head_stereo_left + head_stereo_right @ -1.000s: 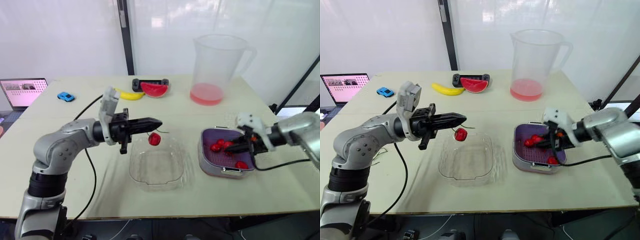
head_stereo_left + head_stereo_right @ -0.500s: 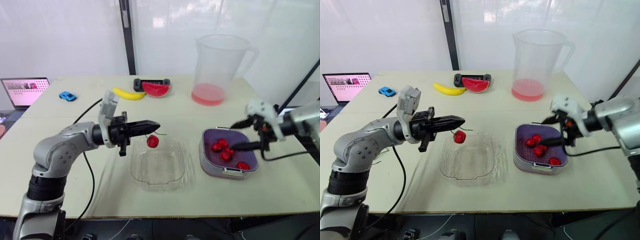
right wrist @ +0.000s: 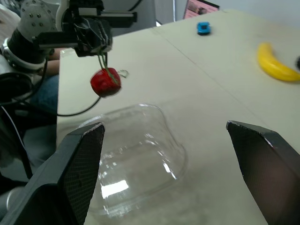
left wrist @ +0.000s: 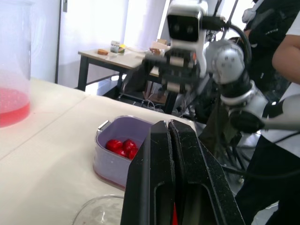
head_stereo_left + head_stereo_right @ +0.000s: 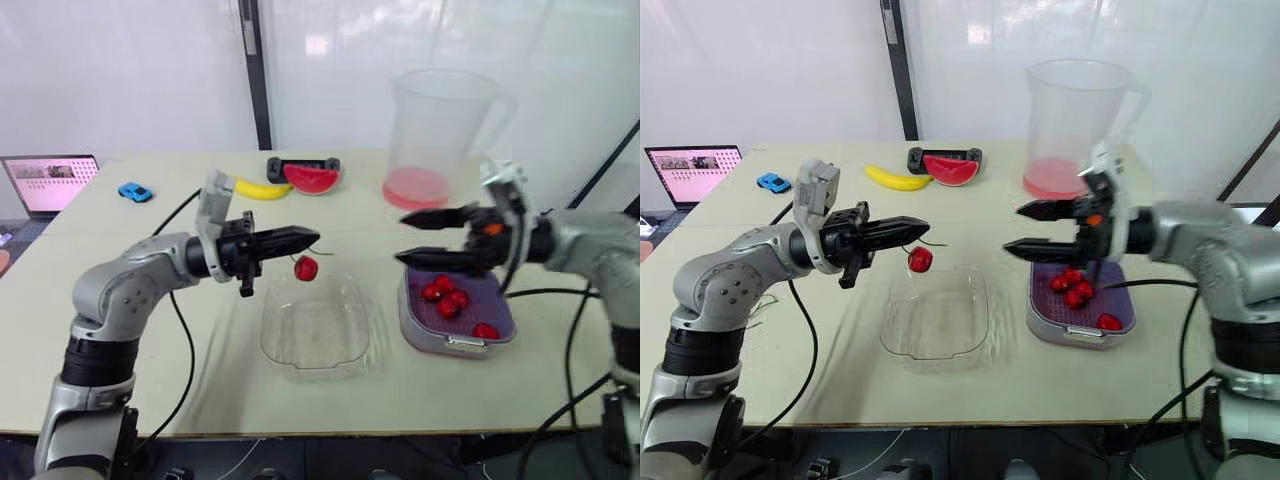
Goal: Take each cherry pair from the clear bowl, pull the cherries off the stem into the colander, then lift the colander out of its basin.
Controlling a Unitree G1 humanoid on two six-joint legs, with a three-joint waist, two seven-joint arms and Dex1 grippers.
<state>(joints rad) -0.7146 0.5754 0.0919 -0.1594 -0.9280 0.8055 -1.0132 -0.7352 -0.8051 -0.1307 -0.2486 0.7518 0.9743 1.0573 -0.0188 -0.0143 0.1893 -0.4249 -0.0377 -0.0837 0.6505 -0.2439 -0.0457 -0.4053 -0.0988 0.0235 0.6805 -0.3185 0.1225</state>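
Red cherry (image 5: 306, 268) dangles from left pincer (image 5: 312, 235) just above rim of clear bowl (image 5: 268, 335).

No writing I can read right now: the laptop (image 5: 45, 182) screen, far left, carries marks too small to make out.

Clear bowl (image 5: 315, 335) left of colander (image 5: 496, 300) in basin (image 5: 430, 345) — jug (image 5: 440, 130), banana (image 5: 262, 189), watermelon (image 5: 310, 178) behind

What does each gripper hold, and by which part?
The left gripper holds the cherry by its stem. The right gripper is open and holds nothing.
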